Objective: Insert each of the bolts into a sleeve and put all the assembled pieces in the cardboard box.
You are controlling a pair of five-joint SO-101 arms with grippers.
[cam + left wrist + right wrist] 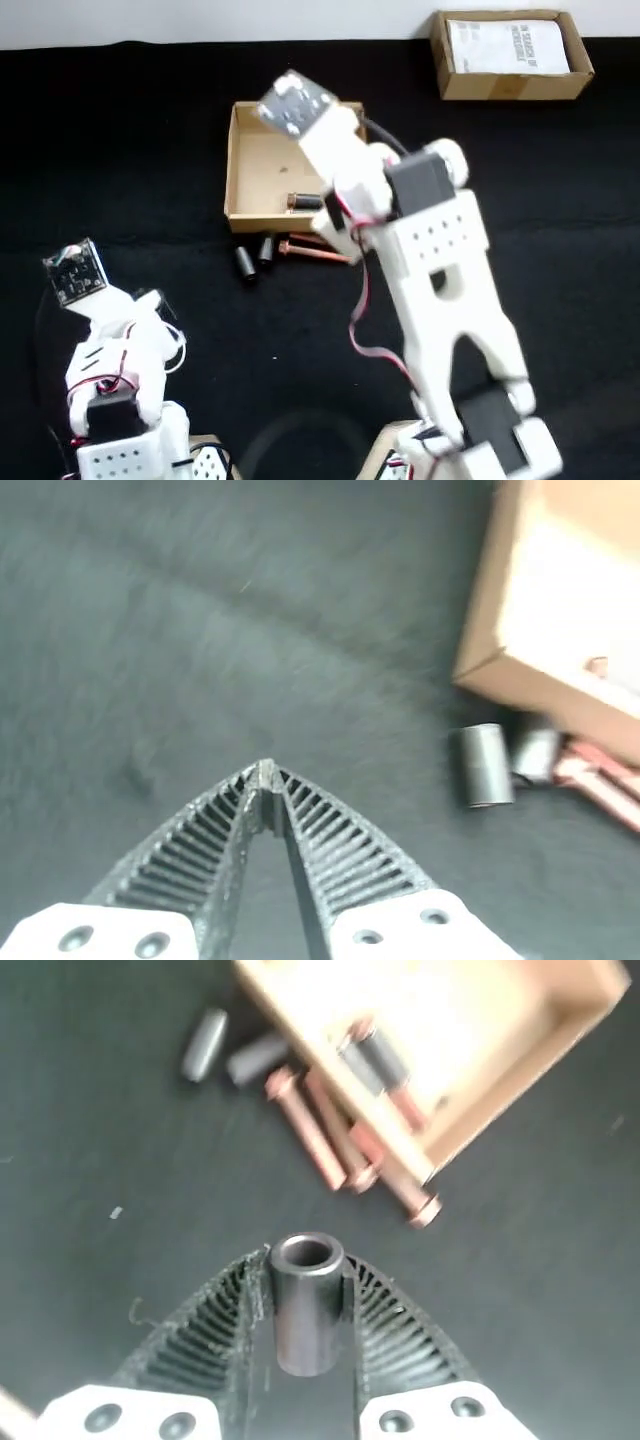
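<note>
Nearest, toward the near-left corner of the surface, the left hand hangs over bare black top with its fingers pressed together on nothing. I take it to be heading in to work.

Further in, around the middle, the right hand is clamped on a dark sleeve. It grips the sleeve by its sides, with the open end turned back toward the wrist and left unblocked. I'd judge that a sensible hold if a bolt is to be pushed in.

Just beyond lie several copper bolts, bunched along the near wall of the cardboard box. Two loose sleeves lie beside them on the side toward the left edge. All of these are within easy reach of either arm.

Inside the box, close to its near wall, rest two assembled pieces, each a bolt through a sleeve. The job looks begun but well short of finished.

At the far-right corner a second box holds a printed sheet, well apart from the work.
</note>
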